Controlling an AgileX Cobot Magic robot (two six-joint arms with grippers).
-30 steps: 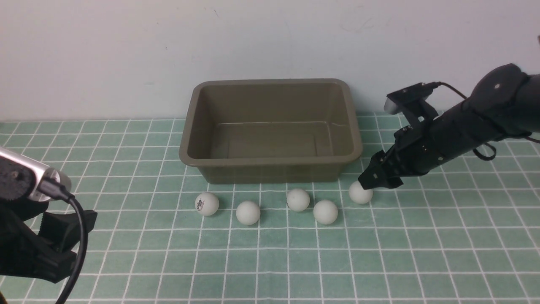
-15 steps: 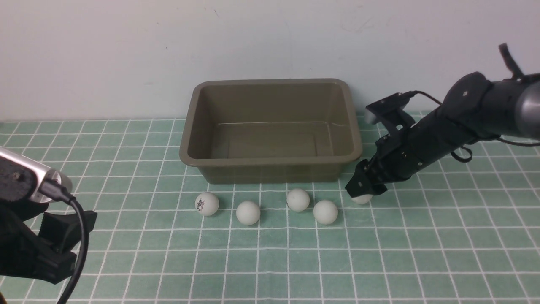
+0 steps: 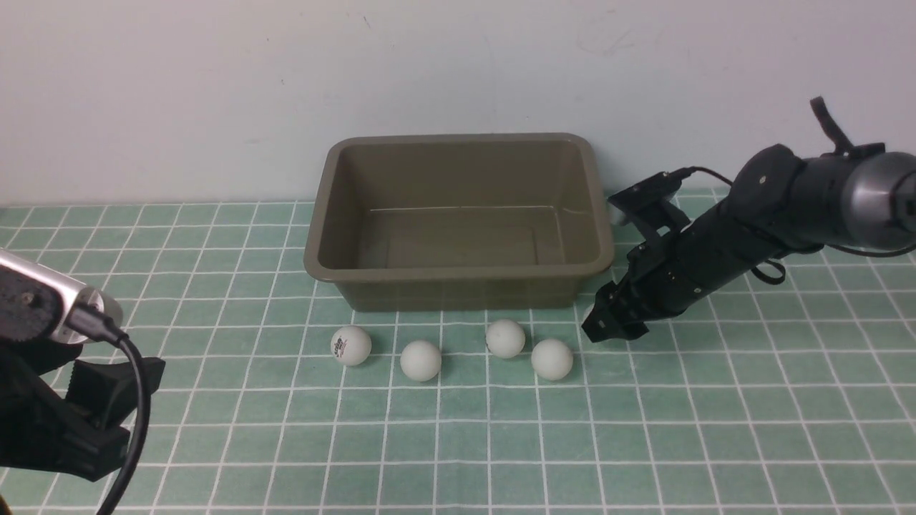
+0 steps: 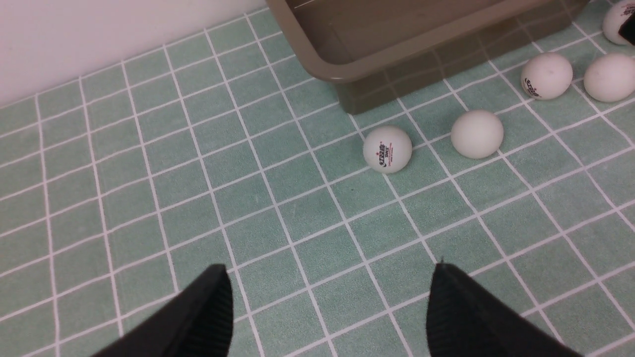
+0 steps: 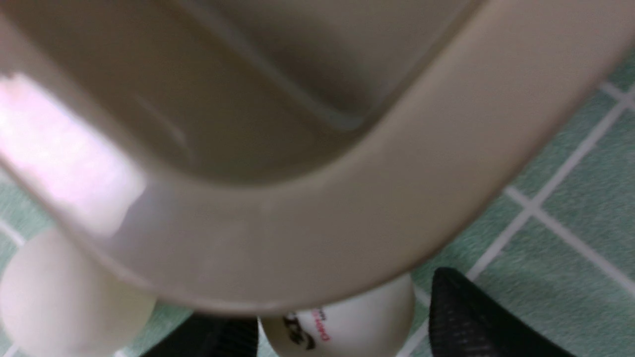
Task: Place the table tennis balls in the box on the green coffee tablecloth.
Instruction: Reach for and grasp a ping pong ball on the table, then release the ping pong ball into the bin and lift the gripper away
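Note:
The olive-brown box (image 3: 458,272) stands on the green tablecloth (image 3: 458,443) by the back wall. Four white table tennis balls lie in a row before it: (image 3: 351,345), (image 3: 420,360), (image 3: 505,338), (image 3: 552,358). My right gripper (image 3: 608,329) is low at the box's front right corner and hides the fifth ball in the front view. In the right wrist view that ball (image 5: 342,322) sits between the open fingers of the right gripper (image 5: 342,302), under the box rim (image 5: 397,198). My left gripper (image 4: 327,277) is open and empty, over bare cloth at the near left (image 3: 114,400).
The pale wall runs right behind the box. The left wrist view shows the box corner (image 4: 347,74) and the row of balls, the nearest one (image 4: 387,148) printed. A second ball (image 5: 64,297) lies beside the right gripper.
My right gripper has moved left and down over the rightmost ball, which no longer shows in the front view. The left arm and the other balls have not moved.

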